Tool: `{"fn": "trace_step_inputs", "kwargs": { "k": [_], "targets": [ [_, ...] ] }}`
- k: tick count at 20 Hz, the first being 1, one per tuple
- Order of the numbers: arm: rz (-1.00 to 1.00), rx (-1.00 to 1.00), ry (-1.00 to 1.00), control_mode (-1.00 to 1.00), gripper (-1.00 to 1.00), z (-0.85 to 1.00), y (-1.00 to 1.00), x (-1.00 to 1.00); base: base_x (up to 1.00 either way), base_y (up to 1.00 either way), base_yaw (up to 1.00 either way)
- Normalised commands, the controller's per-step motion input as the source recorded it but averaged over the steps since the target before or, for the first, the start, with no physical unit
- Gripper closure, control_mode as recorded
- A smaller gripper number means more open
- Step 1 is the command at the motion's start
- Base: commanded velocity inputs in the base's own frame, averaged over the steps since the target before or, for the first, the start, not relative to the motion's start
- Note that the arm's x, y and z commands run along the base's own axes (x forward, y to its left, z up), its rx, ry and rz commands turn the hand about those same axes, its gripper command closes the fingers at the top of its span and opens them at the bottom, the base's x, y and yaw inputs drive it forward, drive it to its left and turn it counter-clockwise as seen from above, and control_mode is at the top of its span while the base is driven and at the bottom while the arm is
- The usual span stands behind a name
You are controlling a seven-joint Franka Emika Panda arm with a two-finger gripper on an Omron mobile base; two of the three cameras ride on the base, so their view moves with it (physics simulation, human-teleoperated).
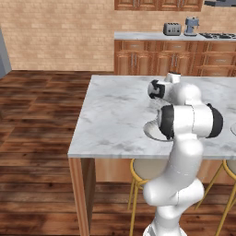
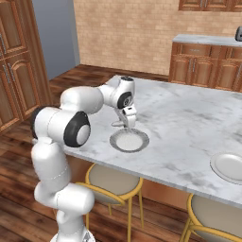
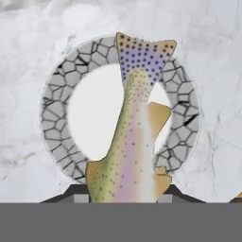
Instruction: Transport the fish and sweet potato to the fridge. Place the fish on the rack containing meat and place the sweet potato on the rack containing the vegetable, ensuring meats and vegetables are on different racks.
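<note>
- Marble island top (image 1: pixel 115 115) carries a plate (image 1: pixel 152 132) near the front edge, half hidden behind the arm's elbow at about 4 o'clock of the left base picture; the plate sits within easy reach, likely why the base stands here
- Right base view: the gripper (image 2: pixel 126 124) points down over the plate (image 2: pixel 129 141), at its 11 o'clock rim; a second plate (image 2: pixel 230 166) lies well apart at 4 o'clock
- Hand view: the fish (image 3: pixel 132 137) runs from 6 to 12 o'clock across the crackle-rimmed plate (image 3: pixel 56 113), tail up, body between the fingertips (image 3: pixel 80 197); the claw is pinching the fish, apparently to lift it for the fridge
</note>
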Motion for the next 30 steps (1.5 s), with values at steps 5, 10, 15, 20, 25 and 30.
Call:
{"fn": "trace_step_inputs", "kwargs": {
  "k": [5, 10, 15, 20, 25, 30],
  "targets": [
    [0.12, -0.02, -0.24, -1.00, 1.00, 0.84, 0.00, -0.98, 0.00, 0.00, 0.00],
    [0.14, 0.00, -0.34, -1.00, 1.00, 0.95, 0.00, -0.97, 0.00, 0.00, 0.00],
    [0.02, 0.01, -0.15, -1.00, 1.00, 1.00, 0.00, -0.99, 0.00, 0.00, 0.00],
    [0.00, 0.01, -0.09, -1.00, 1.00, 0.98, 0.00, -1.00, 0.00, 0.00, 0.00],
    [0.00, 0.00, -0.14, -1.00, 1.00, 0.98, 0.06, -1.00, 0.00, 0.00, 0.00],
    [0.02, 0.00, -0.12, -1.00, 1.00, 0.83, 0.10, -0.95, 0.00, 0.00, 0.00]
  ]
}}
